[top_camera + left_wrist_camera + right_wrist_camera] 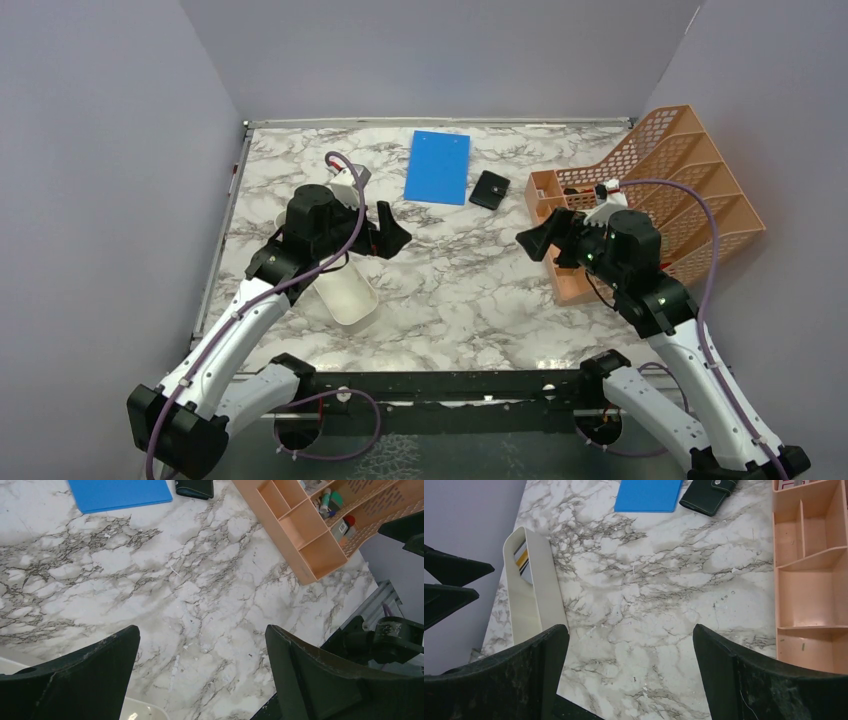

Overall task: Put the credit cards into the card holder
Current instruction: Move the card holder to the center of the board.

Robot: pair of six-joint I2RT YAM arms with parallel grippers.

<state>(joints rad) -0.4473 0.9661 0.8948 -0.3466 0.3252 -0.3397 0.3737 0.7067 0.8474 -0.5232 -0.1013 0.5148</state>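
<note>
**Over the marble table: both grippers wide open, nothing held**

From the top camera, I see the left gripper [392, 232] and the right gripper [535, 240] facing each other over the middle of the table [460, 290]. Both are empty and touch nothing. Each arm rises from its base at the near edge and bends at the elbow, with the wrist turned inward. The left arm crosses above a white tray [345, 290], and the right wrist sits in front of an orange rack [650, 190]. The card holder [489, 189] lies folded shut toward the far edge, just beside the right edge of a blue board [437, 167], between that board and the rack. Plain grey walls close in the table on three sides.

On the left wrist camera, the fingers [90, 680] are spread far apart with only bare marble between them. The card holder [195, 487] shows at the top edge, beside the board [117, 492].

On the right wrist camera, the fingers [754, 680] are likewise spread wide and hold nothing. The card holder [708, 492] lies flat with its snap tab up. The credit cards [522, 560] stand on edge inside the far end of the tray [531, 605]. Some are dark and one is yellowish, but I cannot tell how many there are.
</note>
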